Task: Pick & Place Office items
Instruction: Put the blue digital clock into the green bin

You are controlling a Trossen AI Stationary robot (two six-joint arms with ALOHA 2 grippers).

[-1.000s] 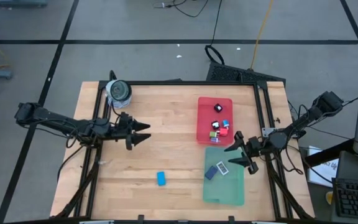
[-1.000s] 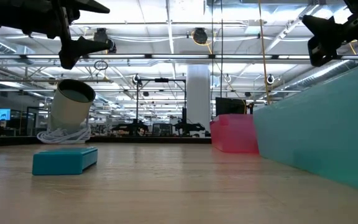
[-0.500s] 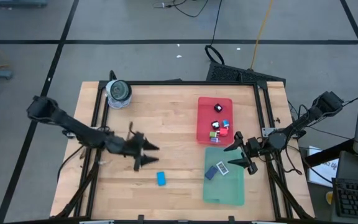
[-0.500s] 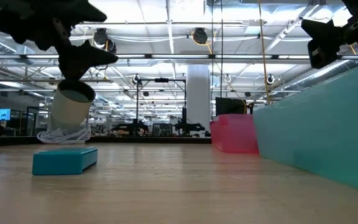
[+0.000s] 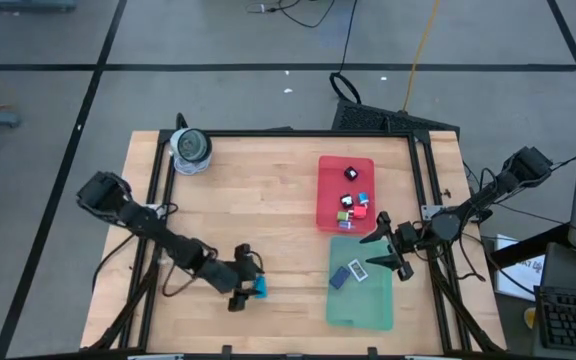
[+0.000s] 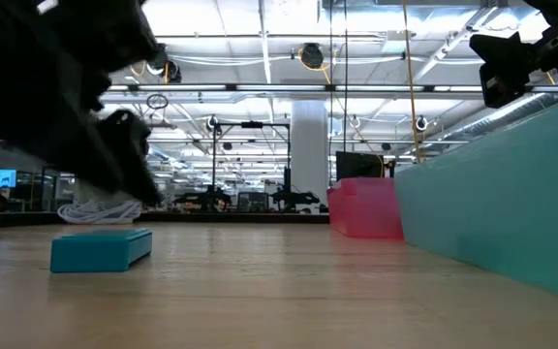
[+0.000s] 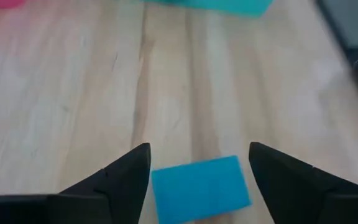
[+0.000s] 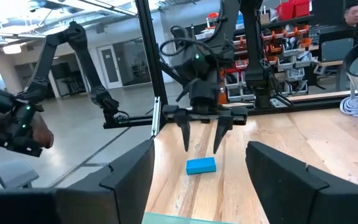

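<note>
A blue block lies flat on the wooden table, near its near edge. My left gripper hangs open just above it, a finger standing to each side of the blue block without touching it. The right wrist view shows the left gripper hovering over the block. My right gripper waits open above the far end of the green tray. Several small coloured pieces lie in the red tray. A dark block and a white labelled tag lie in the green tray.
A grey roll with a white cord stands at the table's far left corner. A black frame runs along the table's left, far and right edges. Bare wood stretches between the roll, the blue block and the trays. The trays' walls rise at the right in the low view.
My left gripper has swung from beside the grey roll toward the table's near edge and to the right, coming down over the blue block with its fingers still open. The blue block and my right arm have stayed where they were.
</note>
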